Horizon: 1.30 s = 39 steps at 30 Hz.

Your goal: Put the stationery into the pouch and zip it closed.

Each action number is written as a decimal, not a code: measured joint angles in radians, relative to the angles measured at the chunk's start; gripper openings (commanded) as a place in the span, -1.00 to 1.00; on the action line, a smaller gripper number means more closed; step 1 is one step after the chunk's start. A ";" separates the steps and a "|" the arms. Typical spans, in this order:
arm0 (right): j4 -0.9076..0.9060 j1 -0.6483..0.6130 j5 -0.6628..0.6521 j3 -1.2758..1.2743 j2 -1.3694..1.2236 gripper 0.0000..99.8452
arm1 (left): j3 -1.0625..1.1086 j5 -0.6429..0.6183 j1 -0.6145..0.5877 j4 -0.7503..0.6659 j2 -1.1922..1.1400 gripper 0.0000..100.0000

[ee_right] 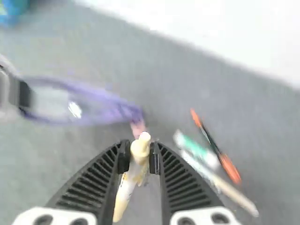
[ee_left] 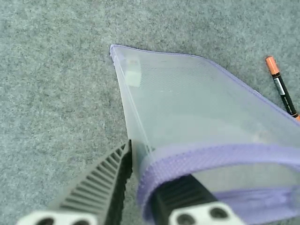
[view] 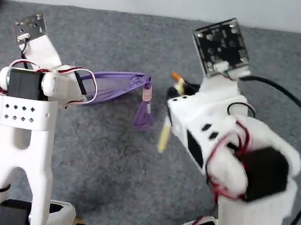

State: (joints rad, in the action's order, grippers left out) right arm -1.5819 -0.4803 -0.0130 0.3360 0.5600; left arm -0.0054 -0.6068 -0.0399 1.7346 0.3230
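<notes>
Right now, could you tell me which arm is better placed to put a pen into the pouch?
Right: the right hand grips a cream pen facing the pouch, whose rim the left hand holds.

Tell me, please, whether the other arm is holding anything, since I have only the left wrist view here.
Observer: Yes, the right pincer is shut on a cream-yellow plastic pen.
Operator: Is it inside yet?
Observer: No. In the high view it is held outside the translucent purple-edged pouch, beside the purple strap dangling from the pouch's end.
Operator: I see one orange-capped black pen lying loose; is anything with it?
Observer: A green-and-white marker lies right beside it.
</notes>
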 measured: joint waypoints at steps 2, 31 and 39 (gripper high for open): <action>0.089 -0.052 0.028 0.000 0.011 -0.98 | 0.000 0.000 0.000 0.000 0.000 -0.98; 0.540 -0.155 0.012 -0.087 -0.249 -0.73 | 0.000 0.000 0.000 0.000 0.000 -0.98; 0.540 -0.157 0.005 -0.107 -0.186 -0.62 | 0.000 0.000 0.002 0.000 0.000 -0.98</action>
State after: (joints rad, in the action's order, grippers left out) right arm -1.0418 -0.6368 -0.0084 0.2286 0.3744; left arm -0.0054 -0.6068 -0.0384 1.7346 0.3230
